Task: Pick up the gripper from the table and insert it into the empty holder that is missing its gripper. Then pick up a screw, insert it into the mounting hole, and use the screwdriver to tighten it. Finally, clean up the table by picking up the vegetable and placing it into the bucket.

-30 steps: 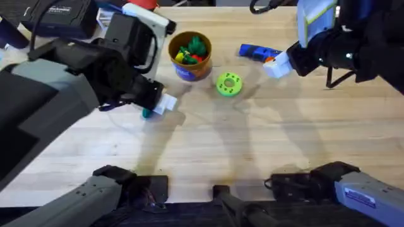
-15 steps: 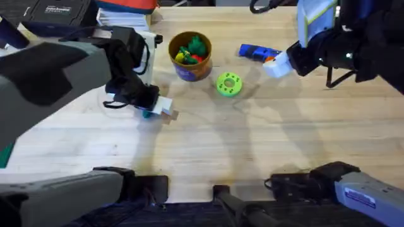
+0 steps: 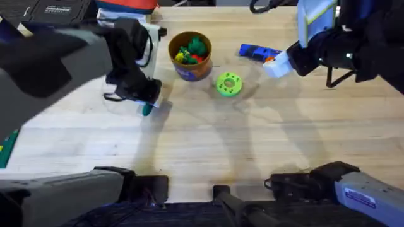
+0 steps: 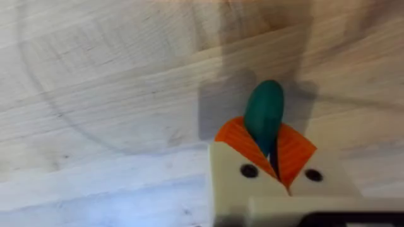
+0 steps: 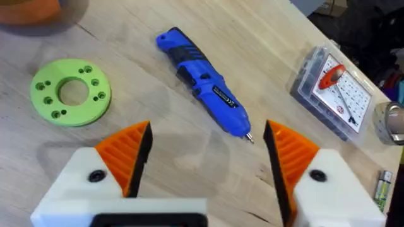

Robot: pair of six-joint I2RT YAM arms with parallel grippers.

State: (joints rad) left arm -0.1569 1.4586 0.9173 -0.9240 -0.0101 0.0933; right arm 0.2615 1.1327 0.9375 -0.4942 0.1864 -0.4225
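Note:
The dark-green vegetable (image 3: 146,111) is close over the table at the left, and my left gripper (image 3: 149,101) is shut on it. From the left wrist, the vegetable (image 4: 264,113) sticks out between the orange pads (image 4: 235,137) of the left gripper (image 4: 270,140). The orange-yellow bucket (image 3: 189,70) stands behind it to the right, with toy pieces inside. The blue screwdriver (image 3: 257,52) lies at the back right. My right gripper (image 3: 278,65) hovers just beside it. In the right wrist view that gripper (image 5: 205,142) is open over bare wood, with the screwdriver (image 5: 205,82) ahead of it.
A flat light-green disc with holes (image 3: 228,84) (image 5: 71,91) lies between the bucket and the screwdriver. A clear parts box (image 5: 331,91) sits beyond the screwdriver. A black case (image 3: 57,12) and stacked items stand at the back left. The front half of the table is bare wood.
The left arm has swung and its gripper has turned and shifted slightly left over the vegetable, which stays at the same spot. The right arm has not moved.

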